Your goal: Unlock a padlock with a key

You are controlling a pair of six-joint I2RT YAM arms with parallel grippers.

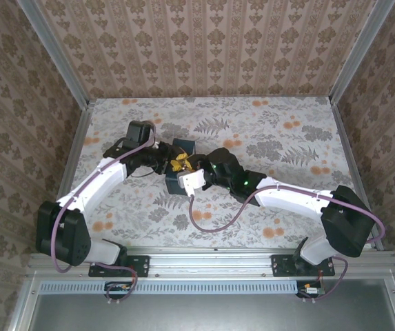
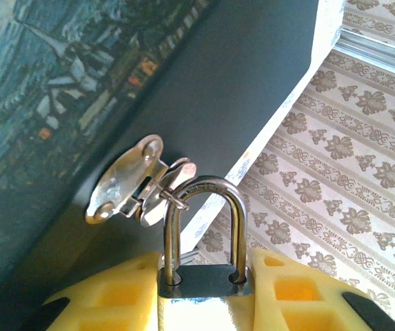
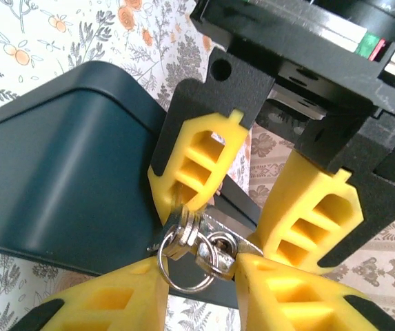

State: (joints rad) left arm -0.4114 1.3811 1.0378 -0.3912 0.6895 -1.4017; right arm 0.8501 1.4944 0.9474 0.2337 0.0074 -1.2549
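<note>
The padlock (image 2: 207,283) sits at the bottom centre of the left wrist view. Its small grey body is pinched between the yellow fingers (image 2: 107,303) of the left gripper (image 2: 204,272), whose jaws are pressed onto its two sides. Its shackle (image 2: 237,221) rises from the body, both legs seated in it, and arches over (a thin silvery loop). The left leg passes through the eye of a shiny hasp (image 2: 125,183) on the side of the dark blue box (image 2: 218,83). The box's painted lid (image 2: 38,76) fills the upper left of that frame, swirly blue with yellow flecks.

In the right wrist view, a bunch of key rings (image 3: 197,248) hangs low in the centre, just under the left gripper's yellow fingers (image 3: 200,155). It lies in the gap between the fingertips of the right gripper (image 3: 200,265). Those jaws stand a little apart with the rings between them. The right-hand tip touches the metal, but I cannot tell whether they truly pinch it. The box's rounded corner takes up the left of this frame.

From the top camera, both arms reach in to meet at the box (image 1: 182,147), a little left of the frame's centre, on the flower-patterned table (image 1: 287,138). Brown damask wallpaper (image 1: 204,48) lines the walls behind and beside it.
</note>
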